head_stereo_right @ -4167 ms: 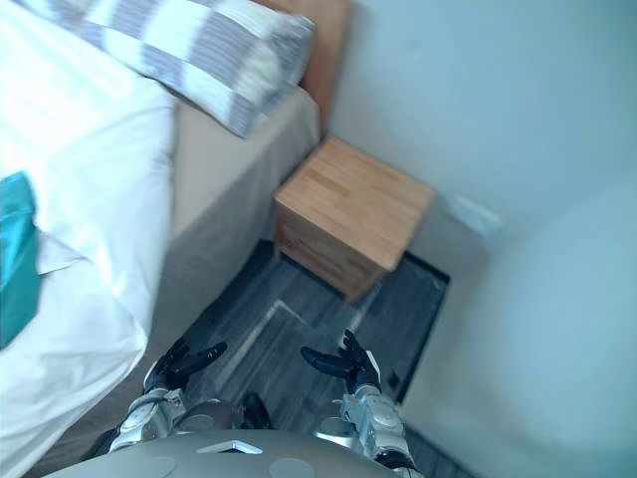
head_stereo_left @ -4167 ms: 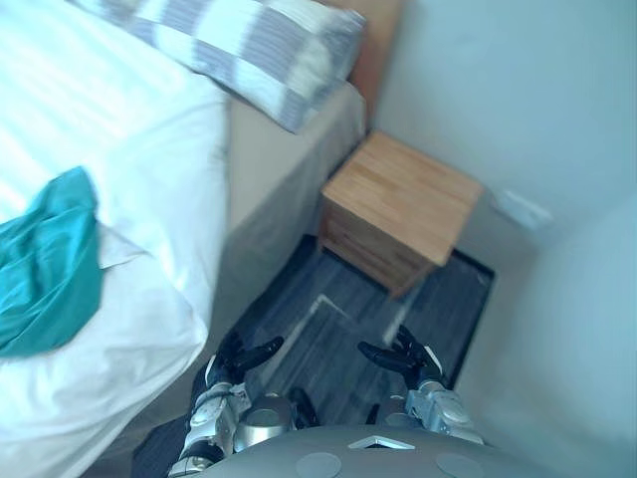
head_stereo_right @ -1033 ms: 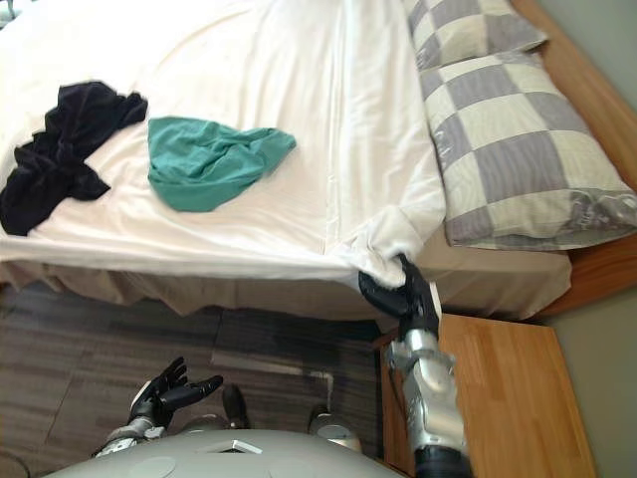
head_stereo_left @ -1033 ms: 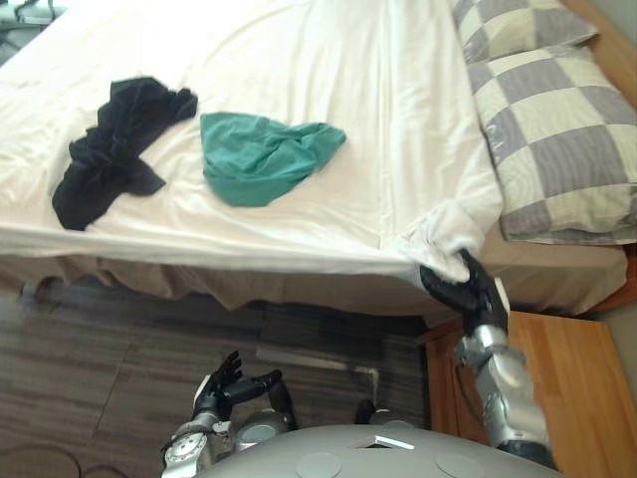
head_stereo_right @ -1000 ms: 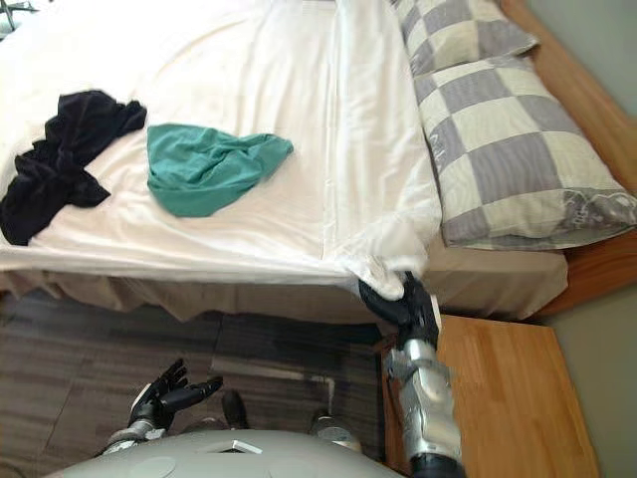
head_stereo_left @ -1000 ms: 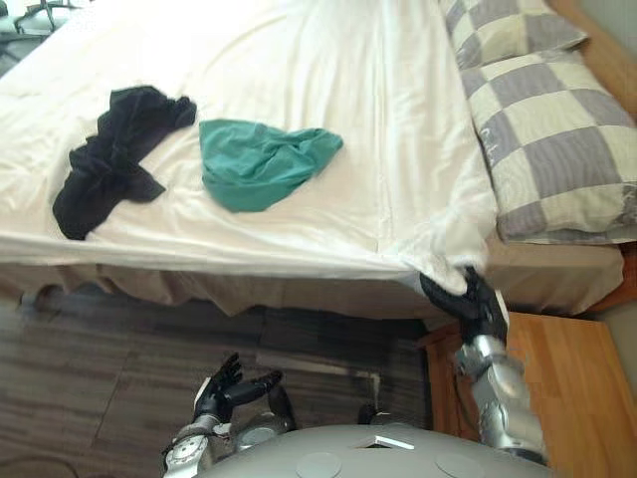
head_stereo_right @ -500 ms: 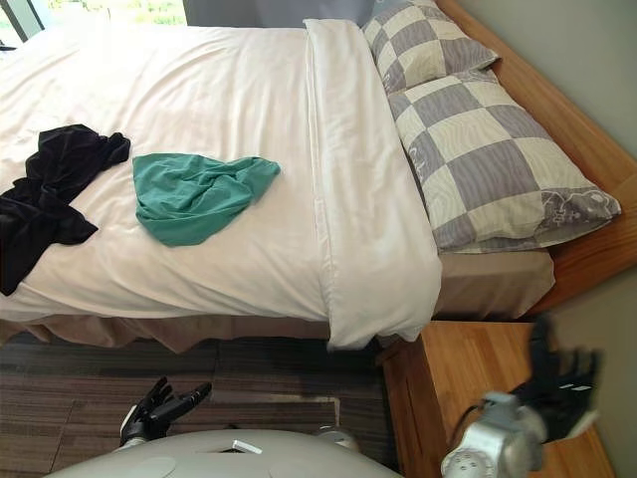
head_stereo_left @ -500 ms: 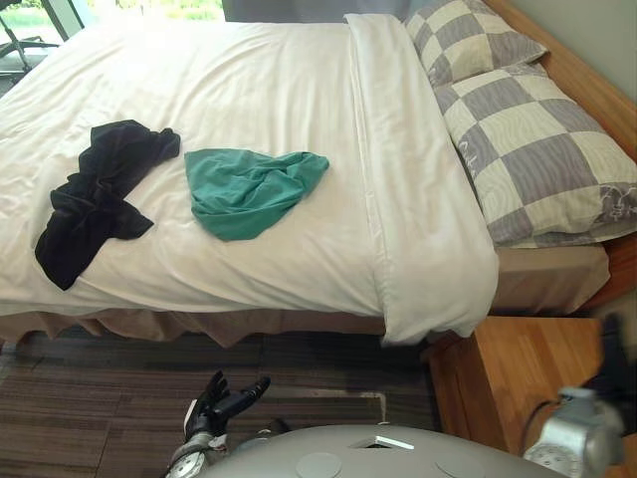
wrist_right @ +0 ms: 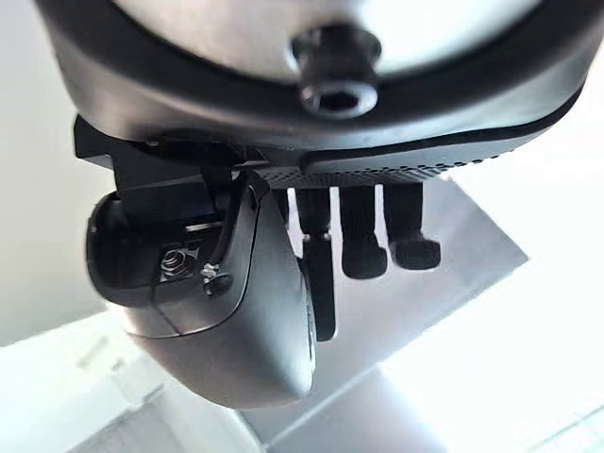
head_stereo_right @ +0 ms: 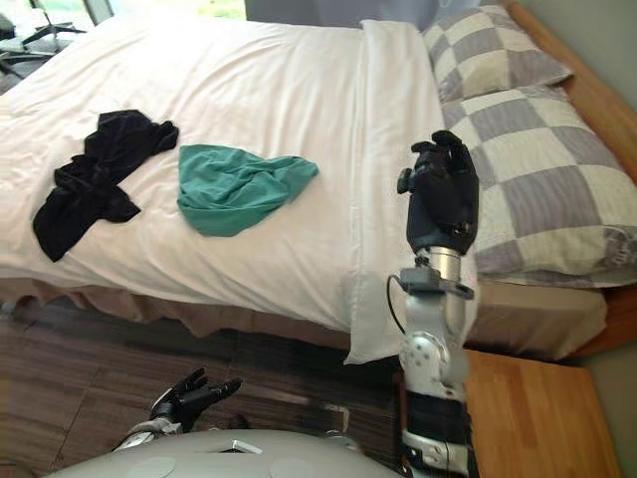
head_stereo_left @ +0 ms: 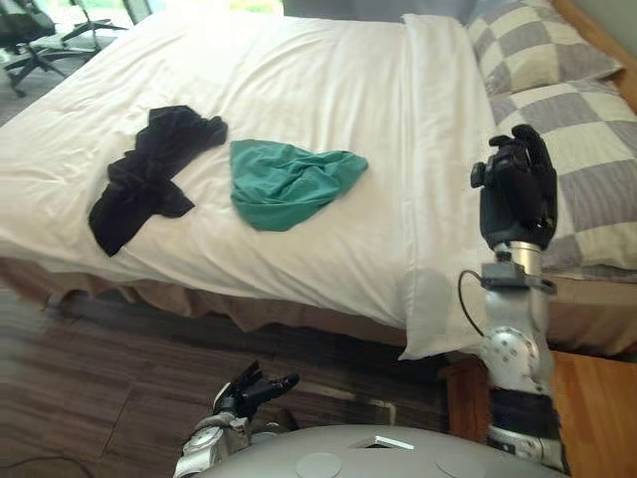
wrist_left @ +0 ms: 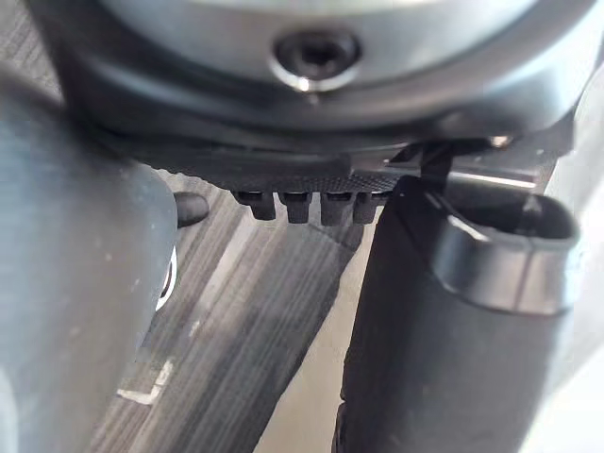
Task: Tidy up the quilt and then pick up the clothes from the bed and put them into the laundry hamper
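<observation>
— While the left robot hand (head_stereo_left: 246,389) hangs low over the dark plank floor (head_stereo_left: 90,368), nearest of all, how do its fingers stand?

— They are spread and loose and hold nothing. The left wrist view shows them straight above the floorboards.

— And the right robot hand (head_stereo_right: 442,191)?

— It is raised on an upright forearm, just past the bed's near edge, toward the head end. Its fingers are relaxed and slightly bent. The right wrist view shows them apart, with nothing between them and the thumb.

— What sits around that arm?

— A wooden nightstand (head_stereo_right: 537,408) stands by the bed's near head-end corner. The white quilt (head_stereo_left: 299,80) covers the bed, and one corner of it hangs over the near edge just beside the arm. A turned-back band of the quilt runs across the bed at the head end.

— Where are the clothes?

— Both lie on the quilt, nearer the near edge than the far one. The teal garment (head_stereo_left: 291,181) is crumpled about midway along the bed. The black garment (head_stereo_left: 149,177) lies just beside it toward the foot end; whether they touch I cannot tell.

— And farther on?

— Two grey-and-cream checked pillows (head_stereo_right: 542,174) lie side by side at the head end, against the wooden headboard (head_stereo_right: 597,105). An office chair (head_stereo_left: 30,25) stands beyond the far foot-end corner.
</observation>
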